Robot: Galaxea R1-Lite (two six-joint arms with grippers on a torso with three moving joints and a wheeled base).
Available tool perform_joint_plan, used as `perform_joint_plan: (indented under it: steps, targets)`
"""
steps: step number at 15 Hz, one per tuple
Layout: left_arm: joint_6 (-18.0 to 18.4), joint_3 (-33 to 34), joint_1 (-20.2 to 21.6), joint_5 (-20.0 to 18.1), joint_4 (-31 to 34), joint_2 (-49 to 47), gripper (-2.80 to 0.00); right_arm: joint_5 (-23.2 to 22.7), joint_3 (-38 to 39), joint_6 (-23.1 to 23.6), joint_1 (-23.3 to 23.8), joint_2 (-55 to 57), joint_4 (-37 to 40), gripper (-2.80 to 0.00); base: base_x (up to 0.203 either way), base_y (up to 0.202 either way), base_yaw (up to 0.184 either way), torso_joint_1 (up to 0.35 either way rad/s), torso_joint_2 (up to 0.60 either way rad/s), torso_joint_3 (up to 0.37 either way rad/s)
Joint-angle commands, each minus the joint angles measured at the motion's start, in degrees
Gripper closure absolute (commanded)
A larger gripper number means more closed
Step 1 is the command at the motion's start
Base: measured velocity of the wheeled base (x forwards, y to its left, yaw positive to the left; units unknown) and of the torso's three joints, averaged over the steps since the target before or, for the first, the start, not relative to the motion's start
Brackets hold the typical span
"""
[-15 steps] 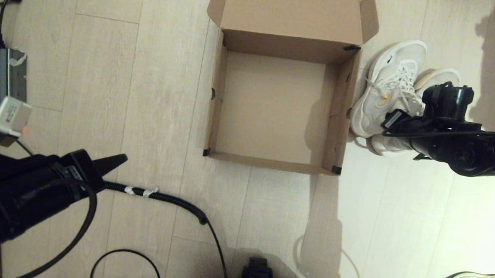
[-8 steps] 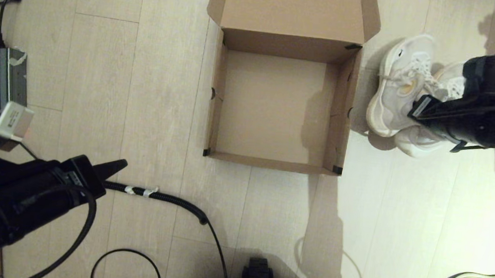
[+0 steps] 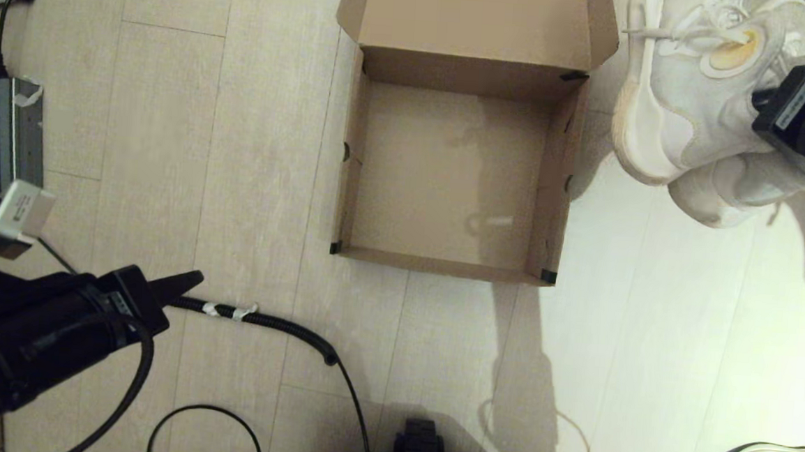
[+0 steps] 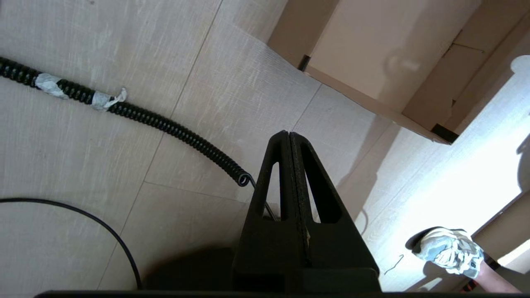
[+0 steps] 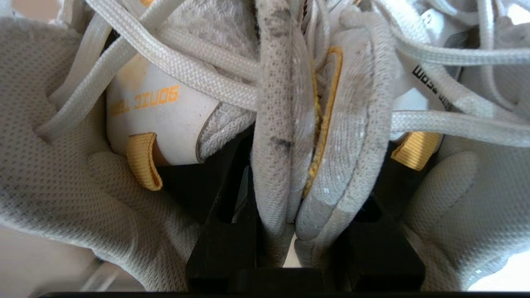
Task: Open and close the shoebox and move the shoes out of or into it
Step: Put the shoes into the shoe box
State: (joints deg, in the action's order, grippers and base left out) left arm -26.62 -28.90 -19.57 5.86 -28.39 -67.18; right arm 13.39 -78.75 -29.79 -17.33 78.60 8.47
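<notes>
Right gripper (image 5: 296, 231) pinching inner collars of both shoes (image 3: 697, 97), holding pair aloft, right of shoebox (image 3: 451, 180). Shoebox lying open, nothing inside. Left gripper (image 4: 290, 140) pressed together, parked low-left.

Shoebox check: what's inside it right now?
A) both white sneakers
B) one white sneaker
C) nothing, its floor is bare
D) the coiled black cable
C: the shoebox stands open with a bare cardboard floor, while the right gripper holds the shoes pinched together by their inner collars, off to the box's right.
</notes>
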Motion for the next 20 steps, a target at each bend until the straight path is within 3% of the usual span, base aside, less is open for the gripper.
perform_joint_plan:
  steps: [1,7,10,14,20]
  targets:
    - [-0.2,-0.2,0.1,0.0,-0.2,-1.2,0.0,0.1,0.0,-0.4,-5.2,-4.7,1.1,0.0,0.0,0.0,0.0,0.0,0.0,0.0]
    - [0.0,-3.4,0.3,0.2,-0.4,-7.2,0.0,2.3,1.6,-3.6,-17.4,-1.9,1.7,0.0,0.0,0.0,0.0,0.0,0.0,0.0]
    - [0.2,-3.9,0.3,0.2,-0.6,-9.3,0.0,4.2,4.3,-3.5,-24.4,1.1,-2.5,0.0,0.0,0.0,0.0,0.0,0.0,0.0]
    - [0.2,-3.7,0.3,0.3,-0.7,-9.6,0.0,5.5,10.3,-3.1,-26.4,4.2,-9.1,0.0,0.0,0.0,0.0,0.0,0.0,0.0]
    - [0.2,-3.9,0.3,0.8,-0.7,-9.0,0.0,5.4,11.0,0.1,-29.7,10.1,-14.6,0.0,0.0,0.0,0.0,0.0,0.0,0.0]
